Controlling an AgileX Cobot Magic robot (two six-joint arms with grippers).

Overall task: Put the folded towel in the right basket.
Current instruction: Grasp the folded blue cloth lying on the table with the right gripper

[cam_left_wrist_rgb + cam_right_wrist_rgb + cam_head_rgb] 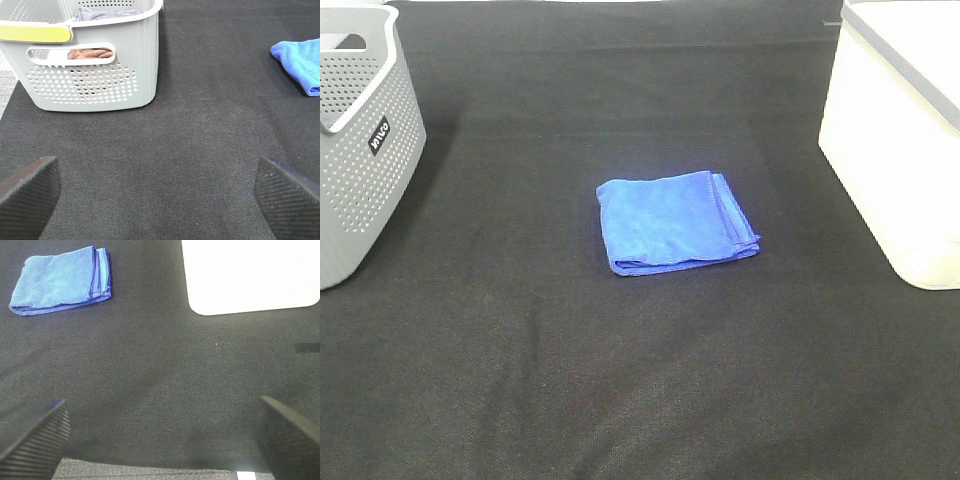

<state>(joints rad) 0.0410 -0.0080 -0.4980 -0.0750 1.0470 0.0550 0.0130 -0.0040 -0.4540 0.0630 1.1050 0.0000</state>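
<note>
Approach stage of the transfer, judged from the layout: nothing is grasped and the towel has not been lifted.

Black woven cloth (640, 400) fills nearly the whole exterior frame and carries everything else. The white basket (900, 150), the target, stands at the right edge of that frame, cut off by the border, with a grey rim on top. Its inside is not shown. A grey perforated basket (360, 170) stands at the left edge. In the left wrist view a brown cloth (90, 52) shows through its handle slot.

The folded blue towel (675, 220) lies flat at frame centre, well apart from both baskets, its stitched edges turned toward the white one.

The left gripper (160, 200) and the right gripper (160, 440) appear only in their wrist views, each with jaws spread wide and nothing between them. Neither is near the towel.

The next move probably falls to the right arm, whose camera shows both towel and target. It calls for a descent over the towel and a pinch through all layers, so the fold holds, followed by a lift high enough to clear the basket rim.

The cloth is matte and faintly creased, and may drag against the towel. Of the room, only pale slivers show at the frame edges.
</note>
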